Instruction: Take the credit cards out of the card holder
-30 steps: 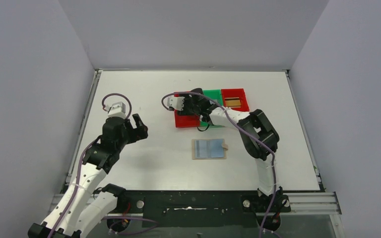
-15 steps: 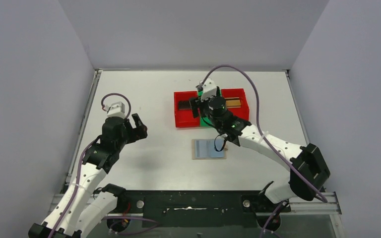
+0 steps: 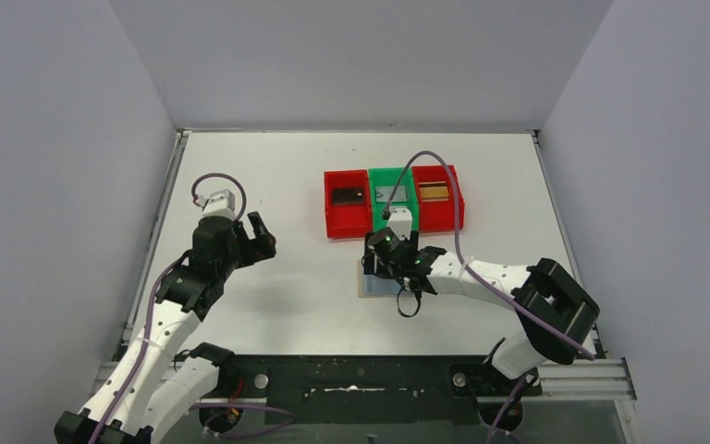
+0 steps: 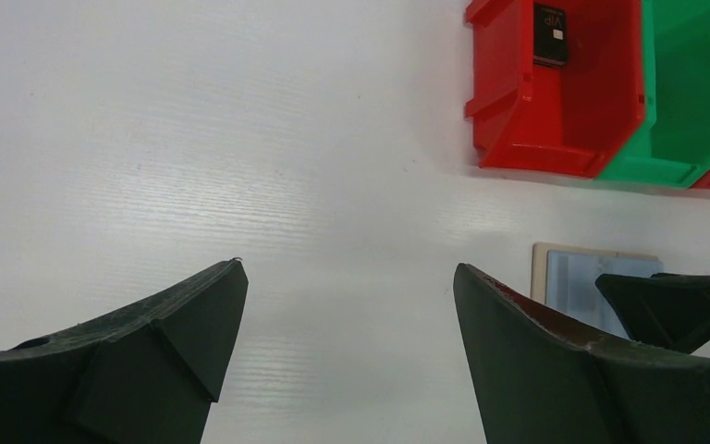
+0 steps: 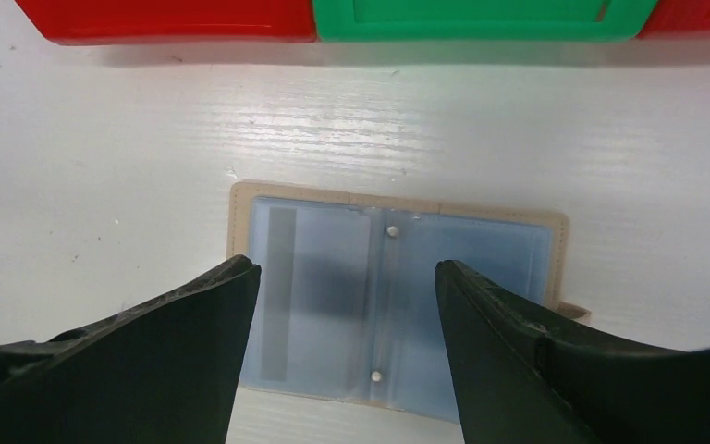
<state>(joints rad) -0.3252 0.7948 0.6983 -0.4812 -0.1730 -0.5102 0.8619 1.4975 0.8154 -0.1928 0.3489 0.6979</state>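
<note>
Swinging back from the bins, the right claw [image 3: 390, 264] has left its place over the green bin [image 3: 375, 205] of half a second ago and now hovers directly above the card holder [image 5: 393, 296], jaws spread with nothing between them. The holder lies open and flat on the worktop [image 3: 268, 176] beneath that claw, blue lining up.

Beyond the claw, one card lies in each bin: a dark card [image 3: 348, 195] in the left red bin [image 3: 333, 222], a silver-grey card [image 3: 390, 193] in the green one, and a gold-brown card [image 3: 434, 191] in the right red bin [image 3: 453, 211].

That suggests a drop-off is done and the claw is back for more. A grey strip shows through one pocket, but I cannot tell if it is a card.

The left claw [image 4: 349, 273] has not shifted. It hangs wide apart and empty, the holder well off to its right.
</note>
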